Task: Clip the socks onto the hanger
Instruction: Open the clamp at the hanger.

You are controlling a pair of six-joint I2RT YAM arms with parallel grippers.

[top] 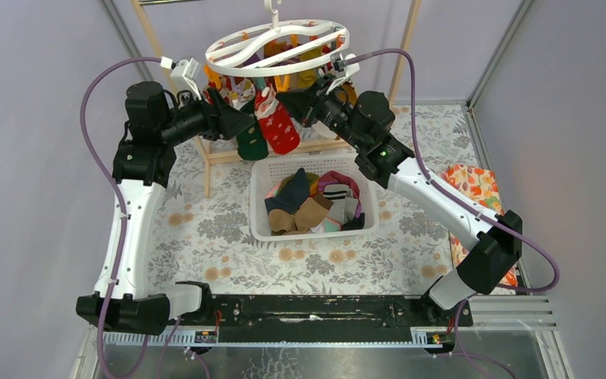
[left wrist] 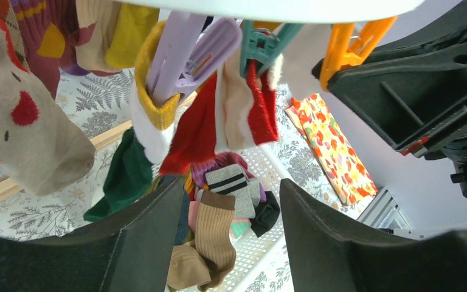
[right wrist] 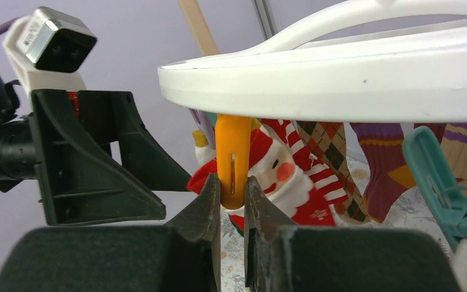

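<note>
Gripping orange clip, right hand beneath hanger.

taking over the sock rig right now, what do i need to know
The left tool is open and empty, under the hanger.
The right tool is shut on an orange clip of the hanger.
Done: several hung socks are clipped on.
Left: loose socks lie in the basket; neither tool holds one.

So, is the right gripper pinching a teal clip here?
No, the right gripper is shut on the orange clip under the hanger ring, while the teal clip hangs untouched off to the side.
</note>
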